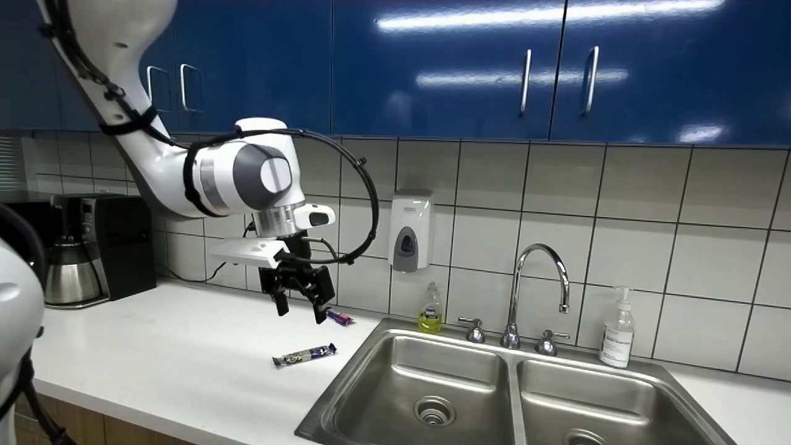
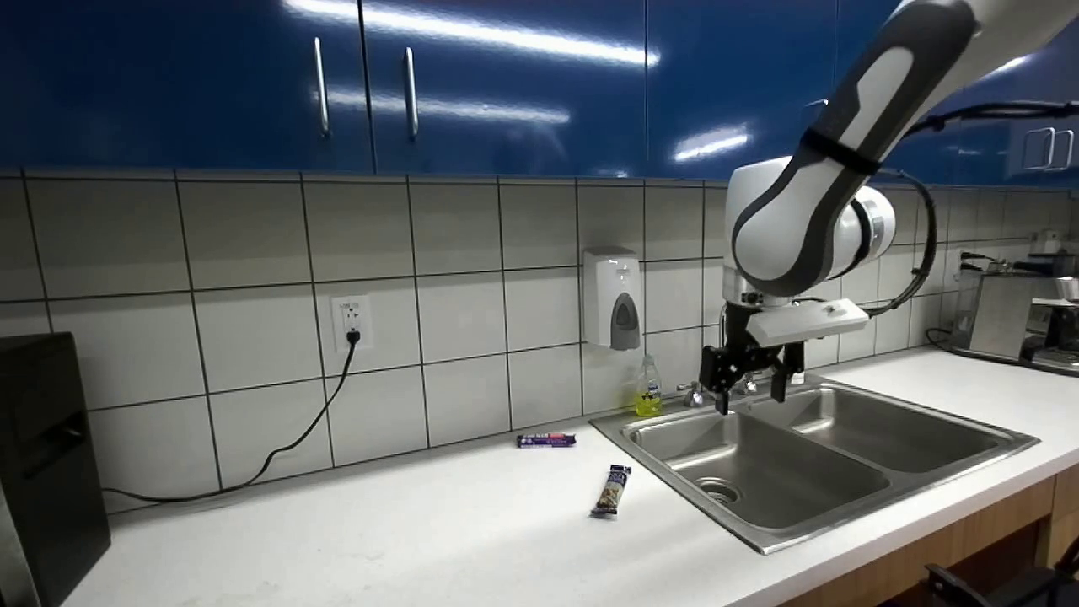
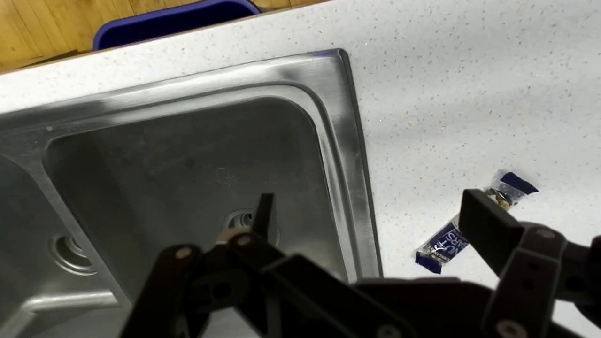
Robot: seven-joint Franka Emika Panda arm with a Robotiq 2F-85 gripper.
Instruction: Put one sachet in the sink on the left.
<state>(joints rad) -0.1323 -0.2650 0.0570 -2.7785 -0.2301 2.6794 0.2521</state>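
A nut bar sachet with dark blue ends lies flat on the white counter beside the sink in both exterior views (image 1: 304,355) (image 2: 612,491). It also shows in the wrist view (image 3: 443,241), partly covered by a finger. A purple and red sachet lies farther back near the tiled wall in both exterior views (image 1: 339,317) (image 2: 546,440); it is out of the wrist view. The steel sink's basin nearest the sachets (image 1: 383,377) (image 2: 801,489) (image 3: 188,155) holds nothing visible. My gripper (image 1: 301,312) (image 2: 750,400) (image 3: 371,211) is open and empty, above the counter and sink edge.
The second basin (image 2: 910,430) adjoins. A faucet (image 1: 514,290), a yellow soap bottle (image 1: 431,315) and a pump bottle (image 1: 618,337) stand along the sink's back. A soap dispenser (image 1: 411,232) hangs on the wall. A coffee maker (image 1: 74,266) stands at the counter's far end.
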